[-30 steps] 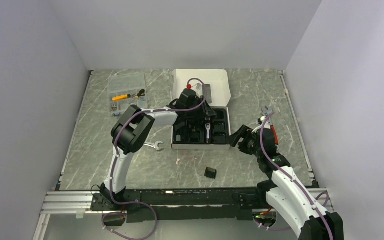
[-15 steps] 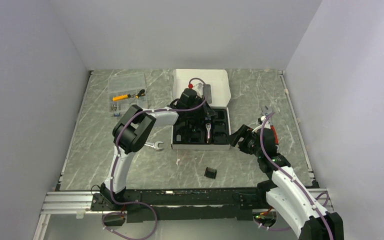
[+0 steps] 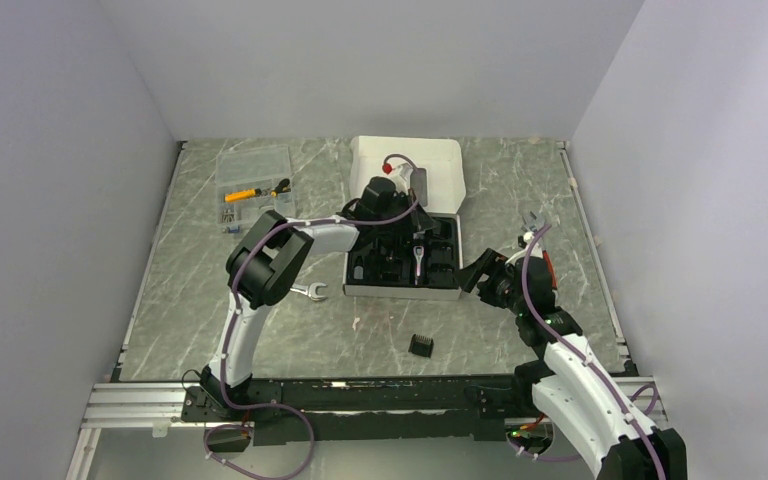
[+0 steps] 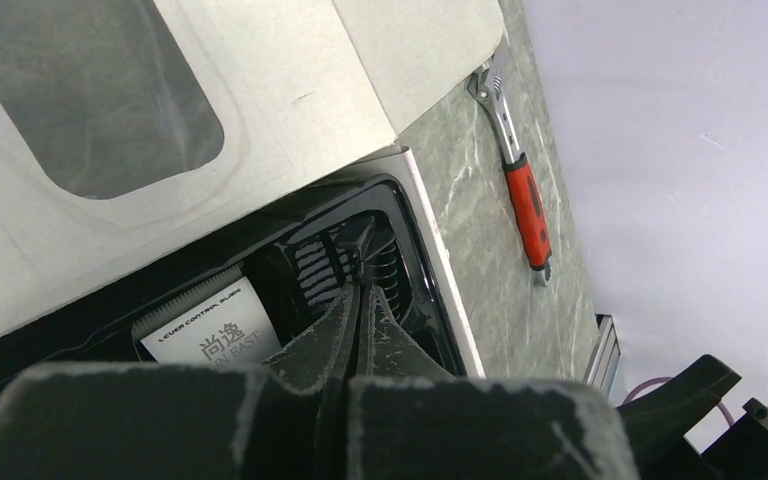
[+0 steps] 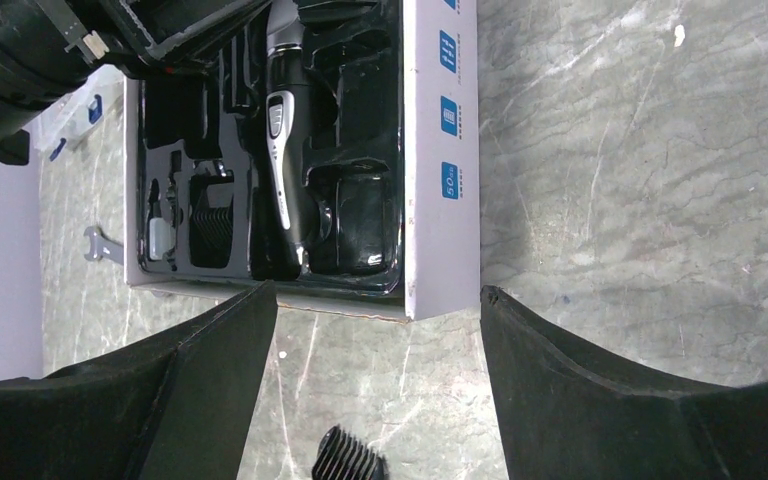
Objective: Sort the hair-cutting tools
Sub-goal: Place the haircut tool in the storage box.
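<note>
Clear parts case (image 3: 253, 187): far left of the table, an orange-handled tool inside
Silver wrench (image 3: 309, 292): flat on the table, just left of the box's near left corner
Box (image 5: 443, 150): white, mid-table, with its lid (image 4: 260, 100) tipped up on the far side and a black moulded tray inside
Left gripper (image 4: 357, 300): over the tray's far right corner, jaws pressed together, tips right at the ribbed comb; nothing shows between them
Hair clipper (image 5: 285, 150): black and silver, lying in the tray's long middle slot, lengthwise near to far
Ribbed comb (image 4: 345, 262): seated in the tray's far right pocket
Loose comb (image 3: 421, 345): on the bare table on the near side of the box, well apart from it
Right gripper (image 5: 380, 390): jaws spread wide and holding nothing, hovering off the box's near right corner
Red-handled wrench (image 4: 525, 205): on the table to the right of the box
</note>
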Available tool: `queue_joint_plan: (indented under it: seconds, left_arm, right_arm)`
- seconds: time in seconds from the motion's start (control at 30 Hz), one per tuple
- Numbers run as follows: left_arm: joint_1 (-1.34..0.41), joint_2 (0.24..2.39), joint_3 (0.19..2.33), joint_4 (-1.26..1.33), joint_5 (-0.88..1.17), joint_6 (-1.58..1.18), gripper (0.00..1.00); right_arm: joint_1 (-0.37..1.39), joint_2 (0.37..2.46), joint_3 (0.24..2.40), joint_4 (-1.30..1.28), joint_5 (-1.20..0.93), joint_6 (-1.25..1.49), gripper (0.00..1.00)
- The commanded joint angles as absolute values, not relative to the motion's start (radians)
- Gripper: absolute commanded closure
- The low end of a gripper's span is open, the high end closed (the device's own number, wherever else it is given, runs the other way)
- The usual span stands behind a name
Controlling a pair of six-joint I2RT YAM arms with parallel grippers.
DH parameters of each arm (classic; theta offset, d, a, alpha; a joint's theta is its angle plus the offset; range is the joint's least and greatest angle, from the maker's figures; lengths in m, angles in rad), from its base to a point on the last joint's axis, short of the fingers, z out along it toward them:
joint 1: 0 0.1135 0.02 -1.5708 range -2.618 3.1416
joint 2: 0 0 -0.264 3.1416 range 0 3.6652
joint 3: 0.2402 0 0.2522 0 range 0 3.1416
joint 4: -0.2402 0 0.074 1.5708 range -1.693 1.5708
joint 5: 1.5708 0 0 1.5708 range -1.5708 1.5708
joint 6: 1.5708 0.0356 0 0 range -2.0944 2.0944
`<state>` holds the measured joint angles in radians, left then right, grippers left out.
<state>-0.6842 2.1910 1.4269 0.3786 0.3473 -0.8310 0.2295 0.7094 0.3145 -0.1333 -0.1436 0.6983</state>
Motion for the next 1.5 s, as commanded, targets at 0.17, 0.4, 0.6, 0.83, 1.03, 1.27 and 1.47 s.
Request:
queue_joint_plan:
  seconds: [0.17,0.4,0.6,0.83,1.03,1.27,1.47]
  left_arm:
    - [-0.684,2.101,1.344,0.466,0.331,-0.785,1.0]
    - [-0.653,2.095,1.305,0.488,0.338,-0.858,1.0]
    - [-0.652,2.128,1.318,0.522,0.375,-0.928,1.0]
    - [-0.66,2.175,1.345,0.523,0.384,-0.955,1.0]
    - [-0.666,2.212,1.37,0.505,0.38,-0.954,1.0]
    - [-0.678,2.236,1.414,0.457,0.368,-0.907,1.0]
    - [-0.688,2.218,1.409,0.393,0.325,-0.857,0.77]
  right_arm:
    - [0.223,0.675,0.317,-0.129,-0.145,0.676,0.23]
    - [0.221,0.67,0.321,-0.132,-0.143,0.67,0.23]
    - [0.22,0.671,0.319,-0.132,-0.144,0.671,0.23]
    - [0.218,0.673,0.322,-0.133,-0.145,0.669,0.23]
    - [0.217,0.684,0.325,-0.129,-0.148,0.667,0.23]
    - [0.216,0.687,0.323,-0.127,-0.147,0.666,0.23]
    - [0.215,0.684,0.318,-0.127,-0.146,0.667,0.23]
